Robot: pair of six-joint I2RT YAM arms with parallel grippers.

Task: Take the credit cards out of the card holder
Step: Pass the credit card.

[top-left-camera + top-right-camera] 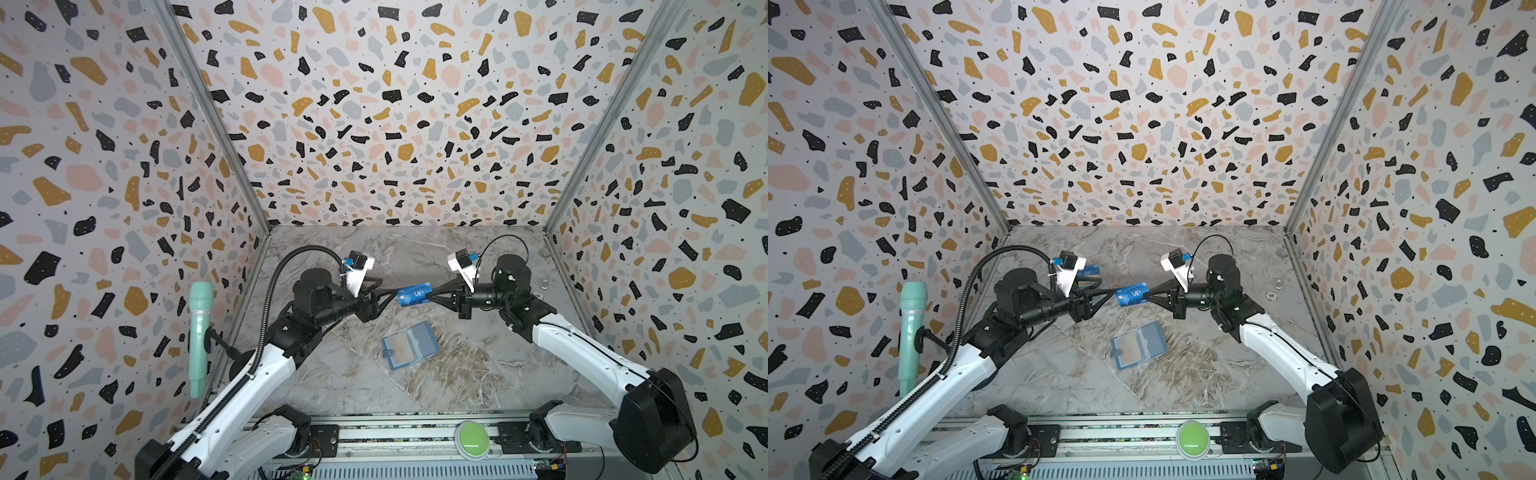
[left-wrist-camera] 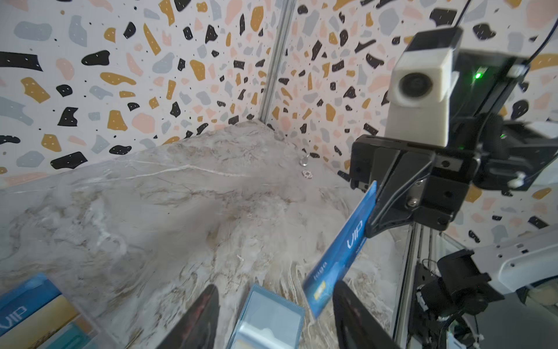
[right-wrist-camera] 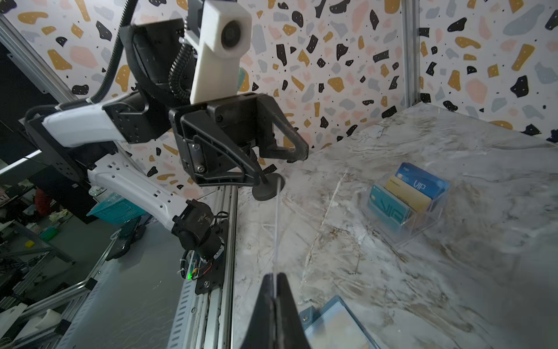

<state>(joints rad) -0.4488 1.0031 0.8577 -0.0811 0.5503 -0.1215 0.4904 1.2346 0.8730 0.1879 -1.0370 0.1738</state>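
Handover looks to be the step in hand: a blue credit card [image 1: 413, 296] hangs in the air above the desk [image 1: 478, 374], on the far side of the card holder [image 1: 409, 345], which lies open and flat near the desk's middle. The right tool [image 1: 430, 296] is clamped tight on one short end. The left tool [image 1: 394, 292] stands parted around the other end, pinching nothing. To do this well, the left arm should close on the card's free end without knocking it. The right should hold its pinch firm and level until the left has the card, then let go.
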